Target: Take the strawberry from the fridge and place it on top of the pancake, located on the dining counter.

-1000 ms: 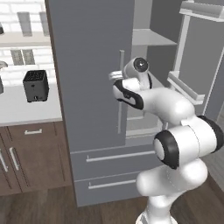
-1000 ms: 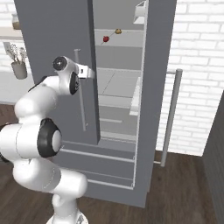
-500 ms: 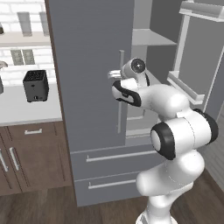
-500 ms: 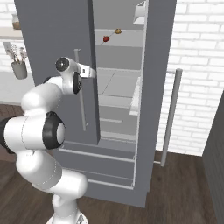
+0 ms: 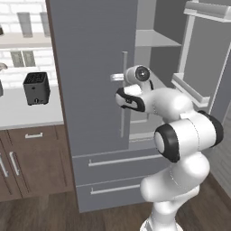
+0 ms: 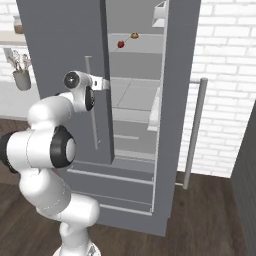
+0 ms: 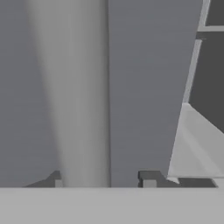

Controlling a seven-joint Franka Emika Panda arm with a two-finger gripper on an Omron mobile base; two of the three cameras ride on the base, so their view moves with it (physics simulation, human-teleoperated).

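The grey fridge (image 5: 90, 67) has its left door shut and its right door (image 6: 177, 100) swung wide. On an upper shelf inside lies the tiny red strawberry (image 6: 120, 44). My gripper (image 5: 119, 77) (image 6: 97, 84) is at the left door's long vertical handle (image 5: 122, 103), far below and left of the fruit. In the hand view the handle (image 7: 83, 109) runs up between my fingertips (image 7: 148, 181). The jaws straddle it, open, with a small gap still showing on the right side. The pancake and the dining counter are out of view.
A small yellow-brown round item (image 6: 134, 35) lies just behind the strawberry. A black toaster (image 5: 36, 88) stands on the white worktop (image 5: 27, 115) over brown cabinets to the left. Two fridge drawers (image 5: 117, 160) sit below the doors. A utensil cup (image 6: 22, 77) stands at far left.
The fingers have drawn in around the left door's handle from wide open. The arm's elbow has shifted slightly; the hand stays at the handle.
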